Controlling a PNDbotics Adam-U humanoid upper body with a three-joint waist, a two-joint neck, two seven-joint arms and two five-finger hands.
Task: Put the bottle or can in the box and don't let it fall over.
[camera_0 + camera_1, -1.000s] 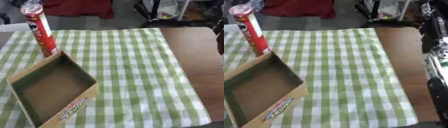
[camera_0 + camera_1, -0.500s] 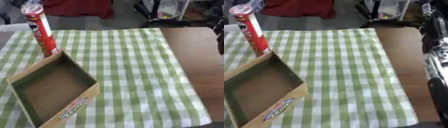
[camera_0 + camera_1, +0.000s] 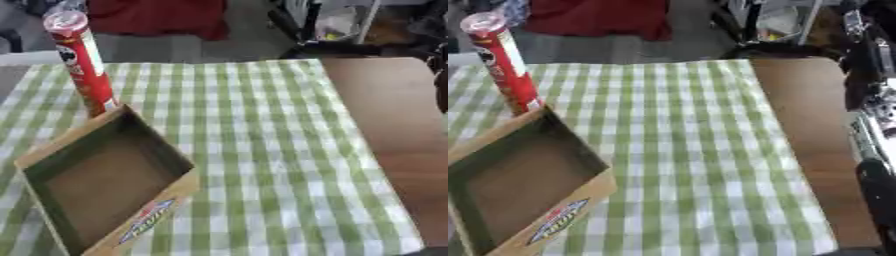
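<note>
A tall red can [image 3: 83, 65] stands upright just behind the empty box [image 3: 105, 185]. The right arm [image 3: 868, 100] waits far right, its hand open; the left hand does not show, so its state cannot be told.

— How is the light on the table?
— Even and soft, from overhead; the green checked cloth [image 3: 254, 145] shows bright with no glare, and the brown tabletop [image 3: 398, 145] carries only a dull sheen.
— Any shadows?
— The cardboard box [image 3: 105, 180] is dark inside along its far walls. The red can [image 3: 83, 65] casts no clear shadow.
— Sharpness?
— Soft throughout; the can's print and the box label are smeared, and the dim background clutter is a blur
</note>
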